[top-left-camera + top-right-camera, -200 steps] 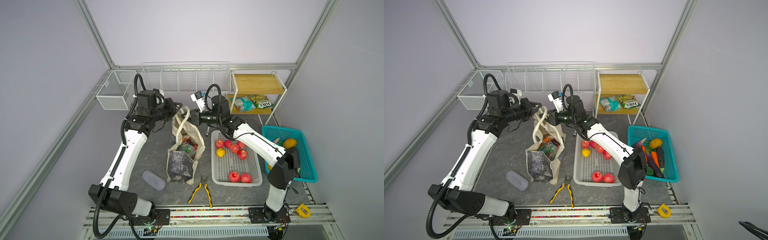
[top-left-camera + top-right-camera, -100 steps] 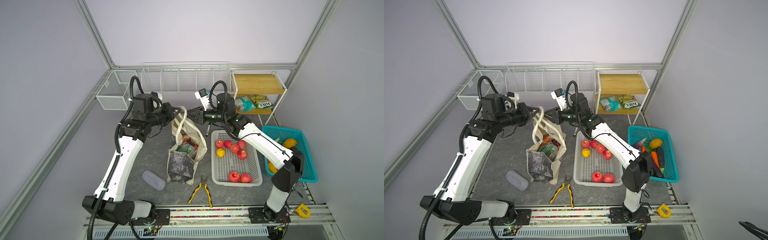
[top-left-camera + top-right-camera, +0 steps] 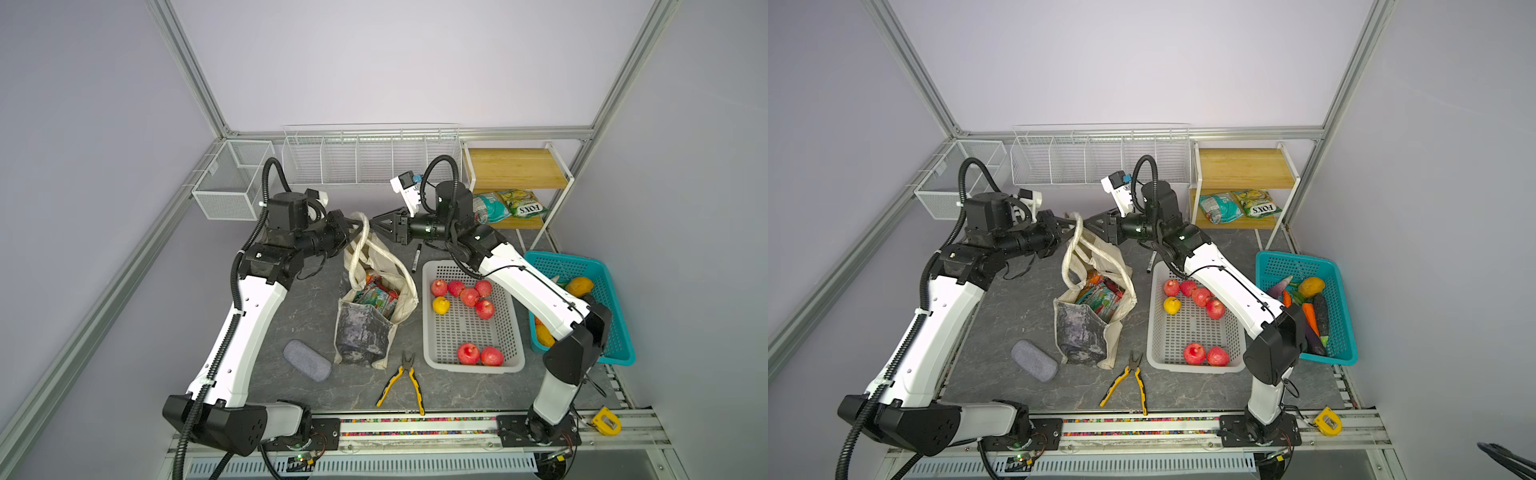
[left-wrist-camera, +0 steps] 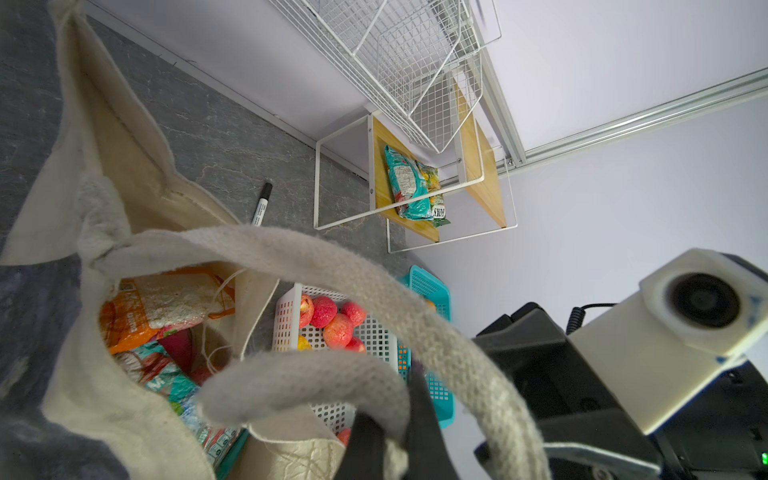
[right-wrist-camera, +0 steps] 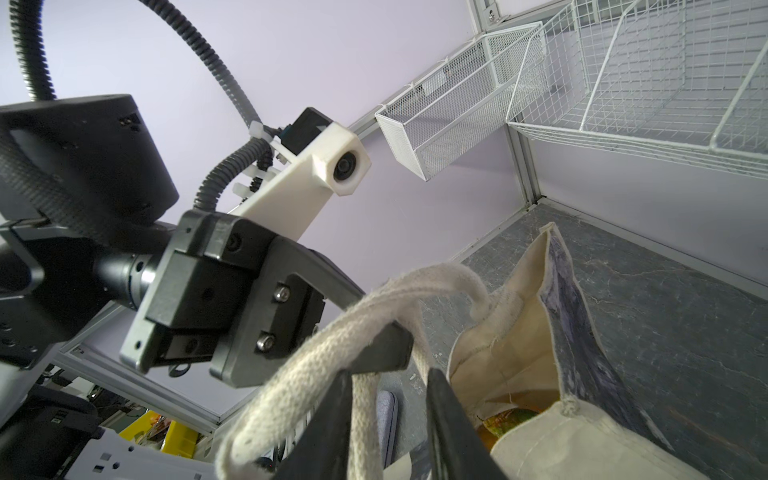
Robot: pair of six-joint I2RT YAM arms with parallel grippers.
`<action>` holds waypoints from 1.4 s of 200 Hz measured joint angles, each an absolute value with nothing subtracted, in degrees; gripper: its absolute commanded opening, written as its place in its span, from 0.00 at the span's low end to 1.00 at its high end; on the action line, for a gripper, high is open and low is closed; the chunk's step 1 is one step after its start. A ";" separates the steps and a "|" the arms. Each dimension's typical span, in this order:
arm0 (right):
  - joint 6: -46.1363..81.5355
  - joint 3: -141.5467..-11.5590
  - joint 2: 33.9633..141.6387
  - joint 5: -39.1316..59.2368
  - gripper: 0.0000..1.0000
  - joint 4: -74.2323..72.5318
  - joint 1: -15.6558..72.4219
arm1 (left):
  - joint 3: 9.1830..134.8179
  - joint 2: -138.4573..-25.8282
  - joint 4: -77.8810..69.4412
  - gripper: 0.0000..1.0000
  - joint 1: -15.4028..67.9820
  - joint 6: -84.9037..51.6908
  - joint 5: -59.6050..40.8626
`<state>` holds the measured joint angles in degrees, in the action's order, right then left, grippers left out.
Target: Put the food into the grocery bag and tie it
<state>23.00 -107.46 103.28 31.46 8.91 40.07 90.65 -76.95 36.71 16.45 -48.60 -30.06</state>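
Observation:
The grocery bag [image 3: 363, 332] [image 3: 1081, 332] stands open mid-table, with orange and teal packets [image 3: 376, 294] [image 4: 166, 307] inside. Its cream straps [image 3: 362, 232] [image 3: 1074, 232] are lifted at the back. My left gripper [image 3: 352, 227] [image 4: 390, 395] is shut on one strap [image 4: 299, 374]. My right gripper [image 3: 375, 220] [image 5: 388, 374] faces it, nearly touching, jaws apart with a strap [image 5: 365, 407] hanging loose between them. Red apples [image 3: 469, 297] and a yellow fruit [image 3: 441, 305] lie in the white basket [image 3: 473, 368]. Two FOX'S packets [image 3: 511, 205] rest on the shelf.
Yellow-handled pliers [image 3: 401, 384] lie in front of the bag, a grey case [image 3: 306, 365] to its left, a marker pen [image 3: 417, 257] behind the white basket. A teal basket [image 3: 615, 299] of vegetables sits at far right. Wire racks [image 3: 365, 162] line the back wall.
My right gripper has risen slightly at the raised straps and its jaws have parted a little. The left arm's elbow has swung left, its gripper still shut on the strap.

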 measured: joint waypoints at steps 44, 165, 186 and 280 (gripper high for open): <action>21.32 -106.13 101.38 30.68 0.50 10.98 37.58 | 93.97 -79.83 35.35 0.00 16.53 -49.28 -31.24; 18.81 -77.84 92.95 37.39 0.38 1.04 31.38 | 95.04 -84.36 28.60 0.00 16.53 -53.78 -36.88; 19.42 -75.96 93.01 40.45 0.38 -4.97 31.62 | 95.04 -84.66 28.12 0.00 16.53 -54.37 -37.78; 33.95 -70.63 103.57 49.58 0.45 -42.02 34.37 | 95.04 -84.66 27.92 0.00 16.53 -55.05 -40.62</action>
